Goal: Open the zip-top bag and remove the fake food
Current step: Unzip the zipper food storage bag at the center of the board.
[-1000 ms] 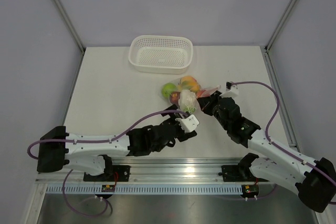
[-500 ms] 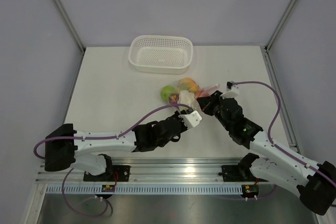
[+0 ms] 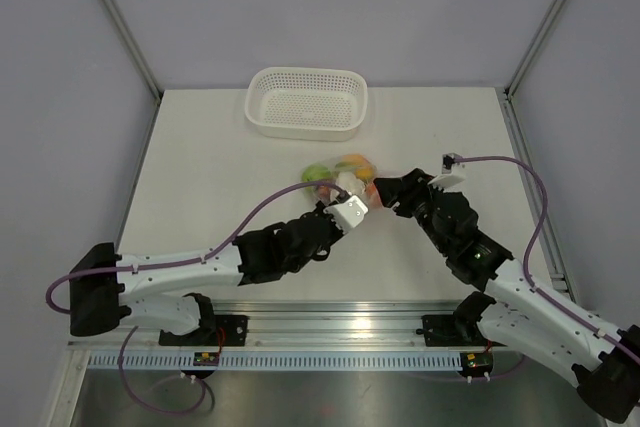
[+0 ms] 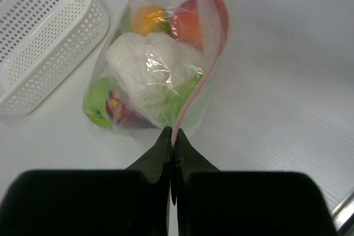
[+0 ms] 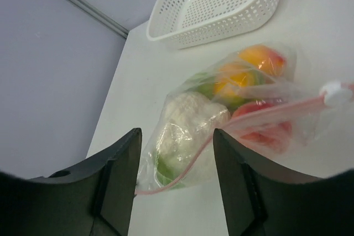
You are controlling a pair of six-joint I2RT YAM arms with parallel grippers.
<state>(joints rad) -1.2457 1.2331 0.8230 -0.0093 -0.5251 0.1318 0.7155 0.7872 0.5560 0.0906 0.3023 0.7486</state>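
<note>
The zip-top bag (image 3: 340, 171) lies on the table below the basket, holding the fake food: a white cauliflower (image 4: 145, 69), a green apple (image 4: 97, 102), an orange piece (image 4: 147, 19) and a red piece (image 4: 191, 21). Its pink zip strip (image 4: 202, 64) runs down into my left gripper (image 4: 172, 132), which is shut on the strip's near end. My right gripper (image 5: 176, 132) stands open just right of the bag (image 5: 221, 114), touching nothing. The strip (image 5: 265, 112) ends in a white slider (image 5: 334, 91). In the top view the left gripper (image 3: 350, 191) and the right gripper (image 3: 386, 193) flank the bag's near end.
A white perforated basket (image 3: 307, 129) stands at the back of the table, just beyond the bag; it also shows in the left wrist view (image 4: 66, 53) and the right wrist view (image 5: 221, 34). Walls enclose the table's left, right and back.
My left gripper reached forward and shut on the zip strip. My right gripper opened, let go of the bag and rose slightly.
</note>
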